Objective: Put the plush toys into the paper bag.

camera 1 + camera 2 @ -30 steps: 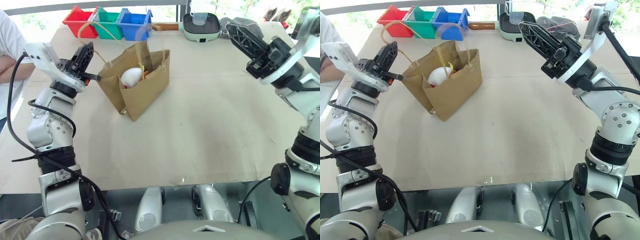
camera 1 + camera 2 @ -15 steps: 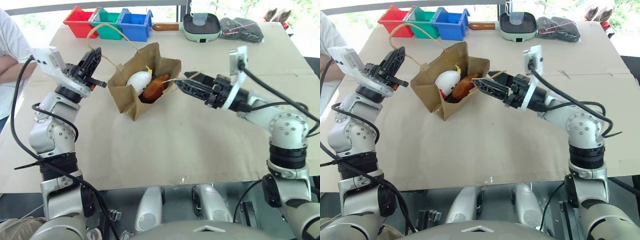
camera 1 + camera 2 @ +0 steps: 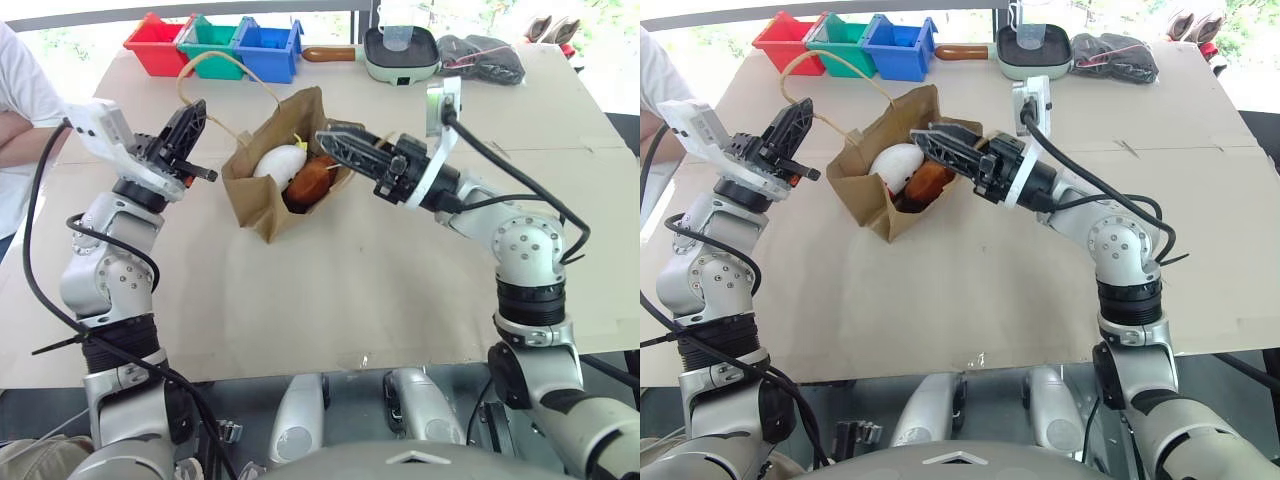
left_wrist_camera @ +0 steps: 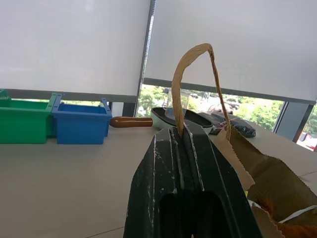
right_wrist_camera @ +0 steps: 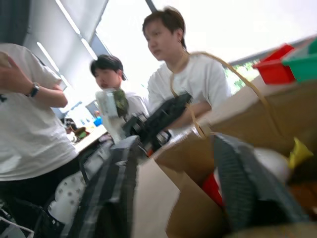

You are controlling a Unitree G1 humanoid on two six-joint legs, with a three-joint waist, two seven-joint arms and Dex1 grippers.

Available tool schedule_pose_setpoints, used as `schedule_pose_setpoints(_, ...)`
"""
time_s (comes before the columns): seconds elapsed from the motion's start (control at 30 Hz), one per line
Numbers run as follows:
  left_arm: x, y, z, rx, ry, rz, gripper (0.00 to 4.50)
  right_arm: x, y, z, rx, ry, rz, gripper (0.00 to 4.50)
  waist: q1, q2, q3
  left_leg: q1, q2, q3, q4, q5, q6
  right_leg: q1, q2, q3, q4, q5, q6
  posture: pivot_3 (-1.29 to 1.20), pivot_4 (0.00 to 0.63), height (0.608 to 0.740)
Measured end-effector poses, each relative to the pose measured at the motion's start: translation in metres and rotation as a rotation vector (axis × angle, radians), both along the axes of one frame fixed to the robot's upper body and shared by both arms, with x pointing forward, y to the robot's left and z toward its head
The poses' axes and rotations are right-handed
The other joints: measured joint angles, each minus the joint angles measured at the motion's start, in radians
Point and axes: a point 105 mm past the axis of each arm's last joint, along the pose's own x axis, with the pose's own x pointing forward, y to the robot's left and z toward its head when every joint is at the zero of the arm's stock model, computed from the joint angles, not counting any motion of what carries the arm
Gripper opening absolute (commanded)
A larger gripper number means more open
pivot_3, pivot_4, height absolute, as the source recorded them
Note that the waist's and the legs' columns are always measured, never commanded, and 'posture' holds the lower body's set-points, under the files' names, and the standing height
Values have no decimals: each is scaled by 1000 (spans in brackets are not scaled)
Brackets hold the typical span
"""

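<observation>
a: where are the plush toys sitting?
b: two, the white toy (image 3: 277, 161) and the orange-brown toy (image 3: 311, 180), are lying inside the paper bag (image 3: 262, 204). both are looking soft and light.
a: the grippers?
b: the left gripper (image 3: 197, 172) is pinching a handle (image 4: 194, 74) of the thin, crushable bag; the right gripper (image 3: 923, 139) is hovering over the bag's mouth, fingers apart.

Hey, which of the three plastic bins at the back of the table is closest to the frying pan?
The blue bin. It ends the row on the side toward the frying pan; the green bin sits in the middle and the red bin farthest away.
</observation>
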Motion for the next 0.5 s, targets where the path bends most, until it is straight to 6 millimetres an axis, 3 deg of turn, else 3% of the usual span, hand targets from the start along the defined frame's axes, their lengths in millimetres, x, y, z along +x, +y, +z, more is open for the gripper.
schedule_pose_setpoints(0.07,0,0,0,0,0,0,0,-4,-2,12,49,-28,27,161,0,0,0,0,0,0,0,0,0,0,0,0,0,0,0,0,150,740)
schedule_pose_setpoints(0.13,0,0,0,0,0,1,0,-9,-12,33,143,-71,67,161,4,0,0,0,0,0,0,0,0,0,-1,0,0,0,0,0,150,740)
schedule_pose_setpoints(0.2,0,1,0,-2,-1,4,0,-11,-21,41,187,-85,73,161,5,0,0,0,0,0,0,0,0,0,-1,0,0,0,0,0,150,740)
schedule_pose_setpoints(0.5,9,17,-1,-60,19,76,0,0,-75,59,327,-78,8,161,2,0,0,0,0,0,0,0,0,0,-1,0,0,0,0,0,150,740)
